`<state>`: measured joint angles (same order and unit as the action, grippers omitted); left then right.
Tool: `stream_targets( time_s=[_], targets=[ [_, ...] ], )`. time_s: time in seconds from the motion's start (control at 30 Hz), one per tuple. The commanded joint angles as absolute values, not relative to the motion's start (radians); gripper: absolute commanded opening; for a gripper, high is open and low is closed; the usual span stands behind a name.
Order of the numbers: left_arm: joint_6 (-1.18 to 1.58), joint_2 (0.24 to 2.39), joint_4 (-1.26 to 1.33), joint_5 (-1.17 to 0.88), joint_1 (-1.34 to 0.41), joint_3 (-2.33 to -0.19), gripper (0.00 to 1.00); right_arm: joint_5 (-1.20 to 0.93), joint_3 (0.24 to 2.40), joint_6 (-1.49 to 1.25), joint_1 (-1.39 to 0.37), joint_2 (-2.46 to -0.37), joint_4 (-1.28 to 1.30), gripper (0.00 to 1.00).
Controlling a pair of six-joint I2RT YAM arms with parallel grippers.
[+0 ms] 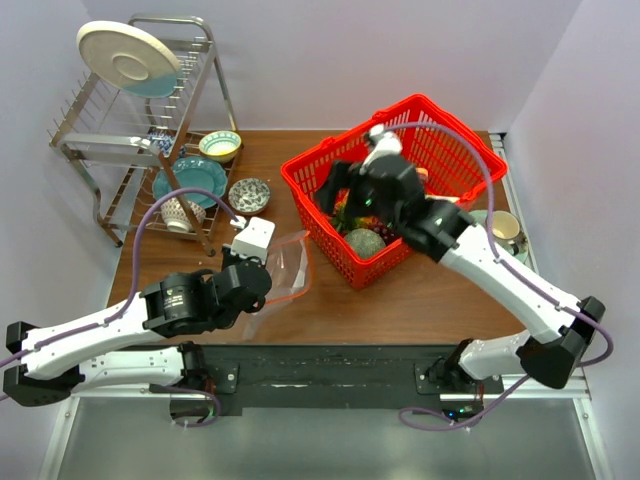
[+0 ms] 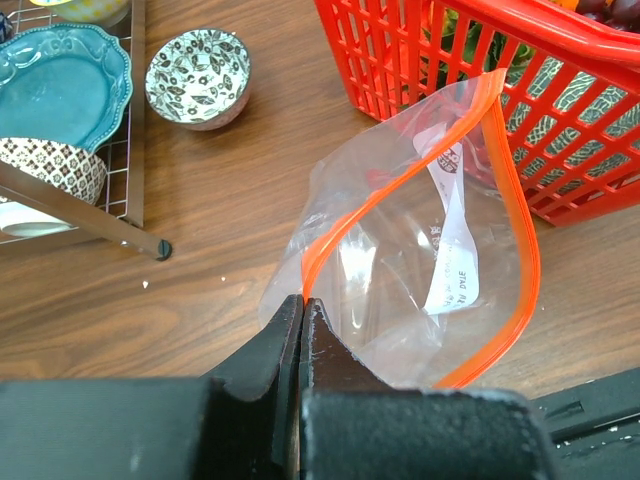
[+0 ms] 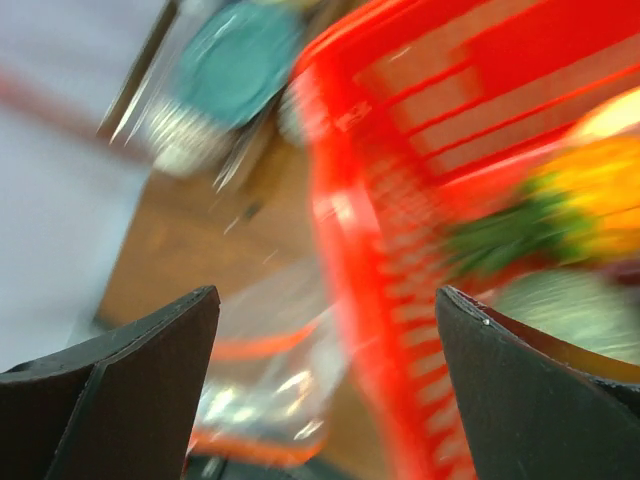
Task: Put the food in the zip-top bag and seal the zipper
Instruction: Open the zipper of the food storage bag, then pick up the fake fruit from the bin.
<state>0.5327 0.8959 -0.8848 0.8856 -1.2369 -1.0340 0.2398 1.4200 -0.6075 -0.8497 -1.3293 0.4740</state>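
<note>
– Clear, crinkly plastic zip-top bag (image 2: 400,250): where is it?
– Your left gripper (image 2: 301,308) has its jaws clenched on the mouth edge, right on the thin red-orange zipper (image 2: 520,230). The bag hangs above the wooden table (image 2: 200,210), just left of the red plastic mesh basket (image 2: 400,50), with its mouth gaping toward the basket.
– How will it handle?
– Light, limp and slippery, I'd judge. It will fold unless you keep that rim pinched. Your right gripper (image 3: 325,330) hangs over the basket, jaws spread wide, grasping nothing. The yellow-orange toy pineapple (image 3: 595,185) sits inside, blurred. Take it by its stiff body, not the spiky crown.
– Any writing?
– A white label (image 2: 455,245) in the bag carries a round mark and print too creased to read.
</note>
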Motion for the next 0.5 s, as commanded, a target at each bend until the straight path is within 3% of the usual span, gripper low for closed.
stream_targets(
  time_s=[0.0,0.47],
  targets=[
    [0.535,0.887,-0.864,0.89,-1.23,-1.051,0.0,0.175,1.515,-0.519,-0.729,-1.354,0.561,0.92],
    [0.526,0.905,-0.879,0.873,-1.23,-1.081,0.0,0.127,1.775,-0.192,-0.611,-1.735,0.775,0.92]
  ],
)
